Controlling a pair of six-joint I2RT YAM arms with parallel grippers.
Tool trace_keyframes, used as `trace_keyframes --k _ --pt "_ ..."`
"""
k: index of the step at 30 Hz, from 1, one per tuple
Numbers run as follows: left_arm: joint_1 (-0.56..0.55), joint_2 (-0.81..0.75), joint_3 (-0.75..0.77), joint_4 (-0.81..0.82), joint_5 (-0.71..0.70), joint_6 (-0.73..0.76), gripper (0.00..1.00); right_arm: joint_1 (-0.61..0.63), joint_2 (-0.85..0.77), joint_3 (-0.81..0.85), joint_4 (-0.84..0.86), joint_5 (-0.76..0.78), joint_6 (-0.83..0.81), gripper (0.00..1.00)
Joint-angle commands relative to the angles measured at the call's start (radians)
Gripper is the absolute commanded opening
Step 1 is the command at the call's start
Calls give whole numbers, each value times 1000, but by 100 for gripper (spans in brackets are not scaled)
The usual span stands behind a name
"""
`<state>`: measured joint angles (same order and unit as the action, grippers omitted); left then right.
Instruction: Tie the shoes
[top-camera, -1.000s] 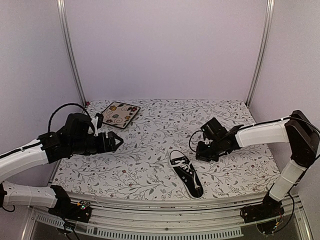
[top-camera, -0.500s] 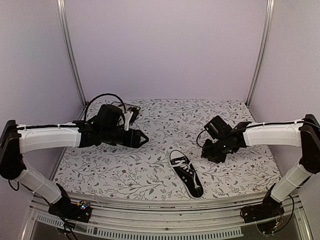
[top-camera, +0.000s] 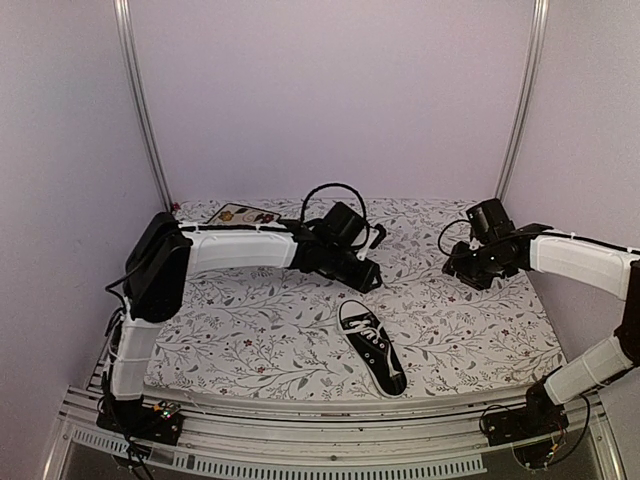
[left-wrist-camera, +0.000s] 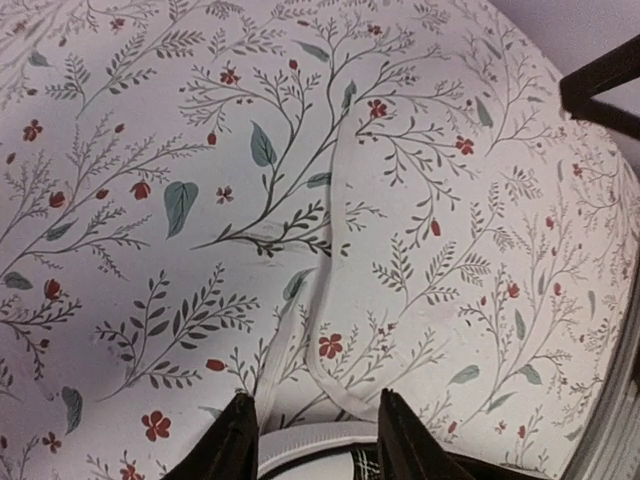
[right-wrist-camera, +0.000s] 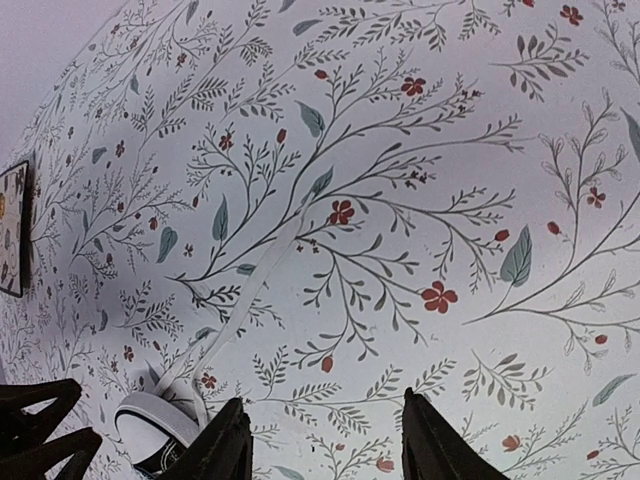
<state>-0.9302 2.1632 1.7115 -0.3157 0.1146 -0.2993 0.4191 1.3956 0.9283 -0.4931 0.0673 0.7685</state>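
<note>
Top external: sneaker (top-camera: 372, 347) near table (top-camera: 250, 340) front edge, left hand (top-camera: 375, 283) just beyond.

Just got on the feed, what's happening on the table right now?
No knot has been started. The black sneaker lies on the floral table near the front edge, with its white laces trailing loose across the cloth beyond it. The left gripper is open and hovers low over those laces just past the shoe's end, holding nothing. The right gripper, also open and empty, hangs above the table off to the right.
</note>
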Motion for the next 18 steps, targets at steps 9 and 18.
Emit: trace_keyframes --k 9,18 --pt "-20 257 296 -287 -84 -21 32 -106 -11 -75 109 -183 -179 52" --pt "-22 302 367 -334 -101 33 30 -121 20 -108 173 -250 -159 52"
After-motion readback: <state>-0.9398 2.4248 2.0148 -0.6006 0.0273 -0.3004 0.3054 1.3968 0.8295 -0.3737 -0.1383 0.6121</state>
